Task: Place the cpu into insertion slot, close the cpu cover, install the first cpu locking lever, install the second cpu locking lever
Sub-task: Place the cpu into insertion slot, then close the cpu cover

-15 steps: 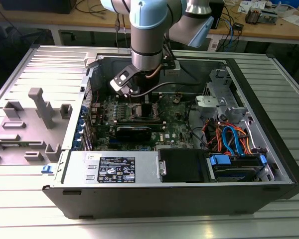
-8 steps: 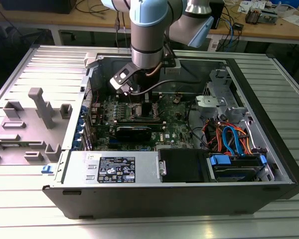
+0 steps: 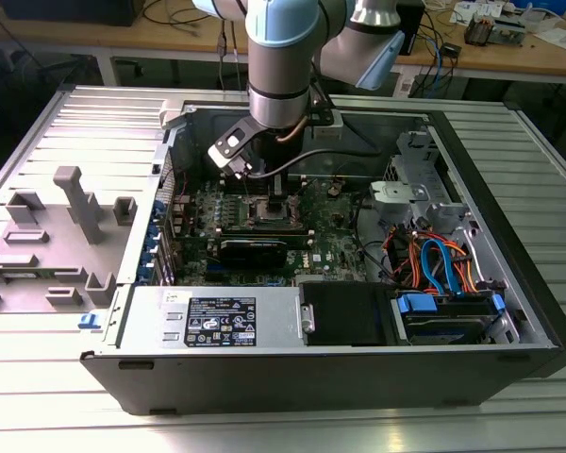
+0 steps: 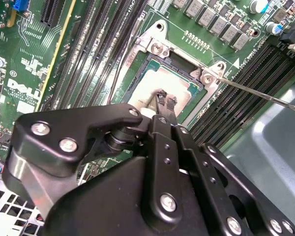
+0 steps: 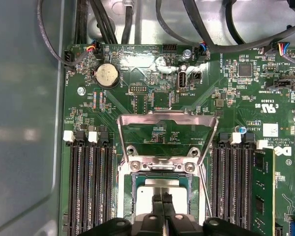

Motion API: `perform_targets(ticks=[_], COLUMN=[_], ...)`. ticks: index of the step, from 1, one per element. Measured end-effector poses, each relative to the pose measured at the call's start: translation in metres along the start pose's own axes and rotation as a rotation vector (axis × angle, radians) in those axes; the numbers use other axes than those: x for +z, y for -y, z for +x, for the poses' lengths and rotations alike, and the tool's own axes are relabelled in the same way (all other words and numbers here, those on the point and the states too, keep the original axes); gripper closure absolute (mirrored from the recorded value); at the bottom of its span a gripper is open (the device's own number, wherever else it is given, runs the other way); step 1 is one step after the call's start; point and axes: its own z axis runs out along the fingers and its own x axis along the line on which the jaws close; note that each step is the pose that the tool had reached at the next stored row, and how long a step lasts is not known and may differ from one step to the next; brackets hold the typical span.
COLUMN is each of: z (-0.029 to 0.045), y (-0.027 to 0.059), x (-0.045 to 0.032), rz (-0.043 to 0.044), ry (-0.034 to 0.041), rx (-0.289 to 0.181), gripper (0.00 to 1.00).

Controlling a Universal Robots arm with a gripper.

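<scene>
The cpu [image 5: 160,189] [image 4: 152,91], a small silvery square, lies flat in the insertion slot [image 5: 129,183] on the green motherboard. My gripper [image 5: 162,204] [image 4: 166,102] is right over its middle, fingers shut together with nothing between them and tips at or just above its metal top. The cpu cover [image 5: 167,117] is a thin silver frame standing open, swung back from its hinge beyond the socket. A thin metal locking lever [image 4: 265,93] sticks out sideways, unlatched. In the exterior view my gripper [image 3: 275,192] reaches down into the open computer case [image 3: 509,311].
Black memory slots [image 5: 88,187] [image 5: 233,182] flank the socket. A long black graphics card [image 3: 253,247] lies just in front of it. Cables [image 3: 434,260] and a drive bay fill the exterior view's right. Grey fixtures [image 3: 71,198] stand on the table at the left.
</scene>
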Motion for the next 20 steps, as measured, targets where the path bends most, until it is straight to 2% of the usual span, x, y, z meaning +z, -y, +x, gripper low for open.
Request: perform_targets(ticks=[20], z=[0.0000], y=[-0.0007], x=[-0.0035], rz=[0.0022], ry=[-0.0003], rx=[0.000], gripper=[0.89])
